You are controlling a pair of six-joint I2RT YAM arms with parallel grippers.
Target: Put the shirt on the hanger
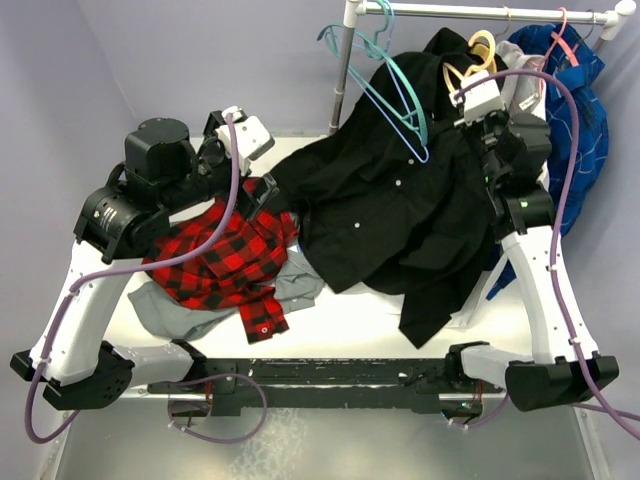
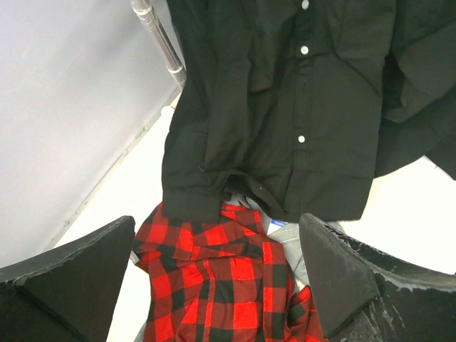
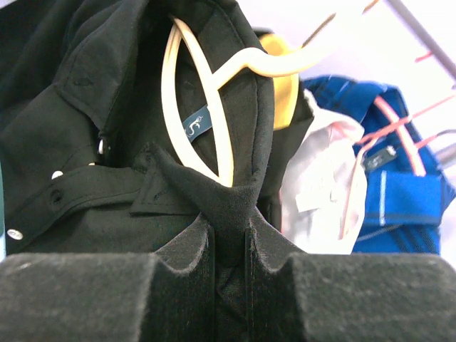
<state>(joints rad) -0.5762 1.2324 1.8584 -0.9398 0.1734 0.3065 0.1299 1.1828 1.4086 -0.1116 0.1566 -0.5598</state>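
Right wrist cam first: the right gripper (image 3: 229,235) is clamping its fingers together on a pinch of black fabric, which looks like part of the shirt (image 3: 85,185) just below the collar. Right above that pinch, the hanger (image 3: 271,65) is sitting in the neck opening, its pale plastic curving past the little neck label (image 3: 196,122). So for this arm the hanger is lying straight ahead and a bit up, very near. A blue garment (image 3: 399,192) is hanging behind it.

Left wrist cam: the left gripper (image 2: 219,221) is hovering with its fingers wide apart, gripping nothing. The shirt's hem and button strip are lying just ahead of it, overlapping the red plaid shirt (image 2: 214,285) under the fingers.

Top cam: the shirt's long axis is running diagonally. The collar is up by the rail (image 1: 450,10) at the far right, where the right gripper is working, and the hem is trailing down-left across the table (image 1: 360,315) toward the left arm. The teal hangers (image 1: 395,95) are dangling across it.

My read is that the right arm is clearly the nearer one to the hanger, so seating the collar and shoulders is looking like its job — the left is only in reach of the hem. I can't tell whether either hanger shoulder is already inside the shirt.
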